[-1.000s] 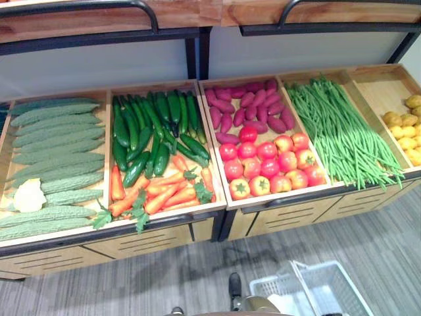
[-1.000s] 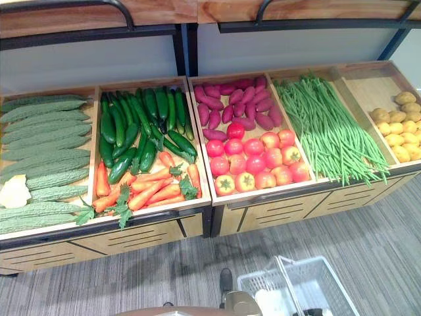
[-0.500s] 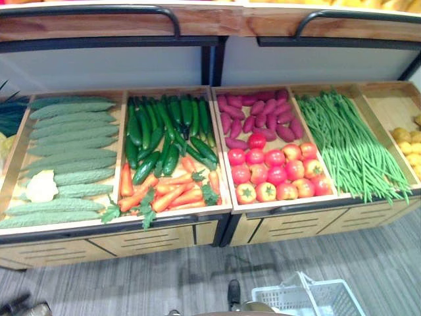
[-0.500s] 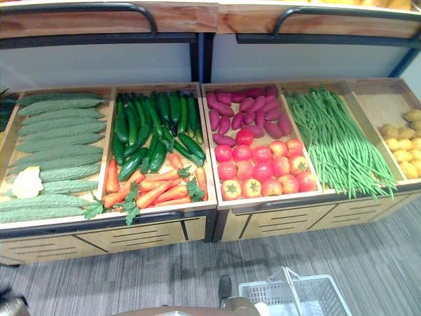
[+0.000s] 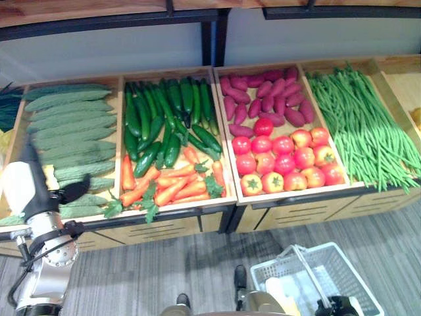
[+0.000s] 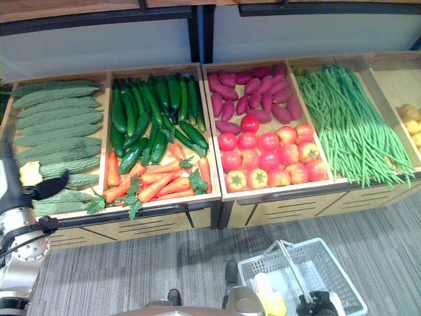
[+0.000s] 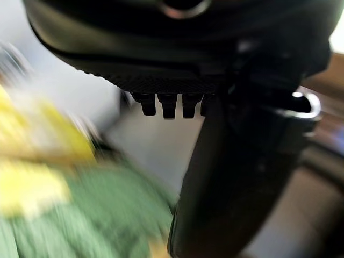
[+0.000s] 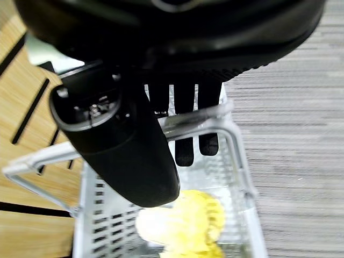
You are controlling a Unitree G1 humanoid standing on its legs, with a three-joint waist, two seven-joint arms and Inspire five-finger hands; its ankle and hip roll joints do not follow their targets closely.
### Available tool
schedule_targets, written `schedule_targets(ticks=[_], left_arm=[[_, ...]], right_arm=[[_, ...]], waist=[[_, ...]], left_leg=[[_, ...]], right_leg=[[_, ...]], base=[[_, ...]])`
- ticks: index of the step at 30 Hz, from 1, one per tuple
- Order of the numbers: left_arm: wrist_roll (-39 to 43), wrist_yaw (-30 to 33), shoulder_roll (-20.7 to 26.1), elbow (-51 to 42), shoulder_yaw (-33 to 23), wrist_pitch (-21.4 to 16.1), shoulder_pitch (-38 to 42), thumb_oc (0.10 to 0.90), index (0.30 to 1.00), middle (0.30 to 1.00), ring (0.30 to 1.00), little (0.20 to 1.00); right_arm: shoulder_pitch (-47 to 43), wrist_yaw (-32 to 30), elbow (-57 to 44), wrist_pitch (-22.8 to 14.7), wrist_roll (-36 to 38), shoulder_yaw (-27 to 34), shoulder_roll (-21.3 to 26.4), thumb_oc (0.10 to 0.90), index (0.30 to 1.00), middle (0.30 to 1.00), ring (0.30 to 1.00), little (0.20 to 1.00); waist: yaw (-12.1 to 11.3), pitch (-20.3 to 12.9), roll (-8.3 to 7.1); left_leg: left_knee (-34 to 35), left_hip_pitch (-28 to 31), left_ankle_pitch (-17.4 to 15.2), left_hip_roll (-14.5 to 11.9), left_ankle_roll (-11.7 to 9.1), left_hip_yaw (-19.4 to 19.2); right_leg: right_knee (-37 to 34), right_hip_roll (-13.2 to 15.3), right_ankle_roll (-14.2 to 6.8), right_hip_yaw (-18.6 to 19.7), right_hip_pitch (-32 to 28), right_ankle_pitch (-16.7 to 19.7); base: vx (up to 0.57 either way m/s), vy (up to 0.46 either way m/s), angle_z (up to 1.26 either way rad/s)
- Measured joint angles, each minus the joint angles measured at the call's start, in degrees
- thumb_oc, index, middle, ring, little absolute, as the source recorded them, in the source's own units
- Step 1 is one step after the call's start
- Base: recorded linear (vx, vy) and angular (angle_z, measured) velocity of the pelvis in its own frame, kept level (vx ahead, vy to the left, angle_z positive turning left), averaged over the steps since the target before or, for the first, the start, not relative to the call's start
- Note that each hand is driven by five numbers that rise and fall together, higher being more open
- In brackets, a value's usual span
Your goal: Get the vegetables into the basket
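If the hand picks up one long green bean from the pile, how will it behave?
The green beans are long and very thin, so one would probably bend and droop. They lie tangled, so neighbours may lift too. It likely weighs little and could slip from the left hand.

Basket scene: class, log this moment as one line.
left hand: raised over bitter gourds, open | right hand: holding basket handle | basket: yellow items inside
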State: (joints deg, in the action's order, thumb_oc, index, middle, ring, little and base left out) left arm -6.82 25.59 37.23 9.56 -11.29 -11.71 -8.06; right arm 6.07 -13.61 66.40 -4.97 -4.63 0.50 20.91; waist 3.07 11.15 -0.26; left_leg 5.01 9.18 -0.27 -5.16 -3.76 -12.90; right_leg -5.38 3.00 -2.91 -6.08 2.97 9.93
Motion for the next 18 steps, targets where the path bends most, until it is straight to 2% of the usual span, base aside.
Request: schedule_targets(ticks=[1, 3, 5, 9, 16, 18], left_arm=[[0.26, -0.19, 0.0, 0.06, 0.06, -0.01, 0.07, 0.9, 1.0, 1.0, 1.0, 1.0], [6.96, -6.67, -0.77, 0.4, 0.55, -0.02, 0.95, 0.9, 1.0, 1.0, 1.0, 1.0], [10.73, -10.57, -1.84, -0.47, 0.78, -0.04, 0.97, 0.9, 1.0, 1.0, 1.0, 1.0], [13.93, -15.61, -2.2, -0.78, 1.83, -0.13, 0.95, 0.9, 1.0, 1.0, 1.0, 1.0], [21.24, -24.35, 0.37, -0.99, 5.1, -0.08, 0.07, 0.9, 1.0, 1.0, 1.0, 1.0], [21.4, -27.73, 3.81, -2.3, 7.83, 0.08, -1.19, 0.9, 1.0, 1.0, 1.0, 1.0]], right_arm=[[-0.02, 0.02, -0.01, -0.02, 0.0, -0.01, 0.0, 0.4, 0.3, 0.3, 0.3, 0.3], [-0.92, 1.23, 1.26, 0.18, -0.04, -0.07, 0.01, 0.4, 0.3, 0.3, 0.3, 0.3], [-0.86, 2.07, 2.02, 0.42, -0.07, -0.08, 0.03, 0.4, 0.3, 0.3, 0.3, 0.3], [-0.78, 2.56, 2.26, 0.58, -0.07, -0.07, 0.04, 0.4, 0.3, 0.3, 0.3, 0.3], [-0.78, 3.89, 2.16, 0.58, -0.88, -0.07, 0.61, 0.4, 0.3, 0.3, 0.3, 0.3], [-0.89, 4.47, 2.12, 0.66, -1.44, -0.11, 0.72, 0.4, 0.3, 0.3, 0.3, 0.3]], waist=[[0.03, 0.03, 0.01], [0.66, 0.38, 0.25], [0.78, 0.48, 0.42], [0.92, 0.55, 0.54], [0.81, 0.72, 0.91], [0.86, 0.73, 0.96]], left_leg=[[0.0, 0.01, 0.0, 0.0, 0.0, -0.03], [-0.01, 0.16, -0.03, -0.06, 0.04, -0.67], [0.0, 0.29, -0.07, -0.07, 0.05, -0.87], [0.01, 0.41, -0.1, -0.05, 0.07, -1.17], [0.02, 0.45, -0.11, -0.02, 0.08, -1.25], [0.01, 0.49, -0.12, -0.02, 0.09, -1.3]], right_leg=[[0.0, 0.0, 0.0, 0.02, 0.0, 0.0], [0.0, -0.16, -0.06, 0.62, 0.13, 0.1], [0.0, -0.24, -0.01, 0.87, 0.12, 0.14], [0.0, -0.25, -0.05, 1.16, 0.09, 0.21], [0.0, -0.26, -0.08, 1.31, 0.09, 0.24], [0.0, -0.3, -0.04, 1.35, 0.1, 0.27]], base=[[0.01, 0.011, -0.11], [0.01, 0.011, -0.12], [0.01, 0.015, -0.07], [0.01, 0.011, -0.04], [0.0, 0.0, 0.0], [0.0, 0.0, 0.0]])
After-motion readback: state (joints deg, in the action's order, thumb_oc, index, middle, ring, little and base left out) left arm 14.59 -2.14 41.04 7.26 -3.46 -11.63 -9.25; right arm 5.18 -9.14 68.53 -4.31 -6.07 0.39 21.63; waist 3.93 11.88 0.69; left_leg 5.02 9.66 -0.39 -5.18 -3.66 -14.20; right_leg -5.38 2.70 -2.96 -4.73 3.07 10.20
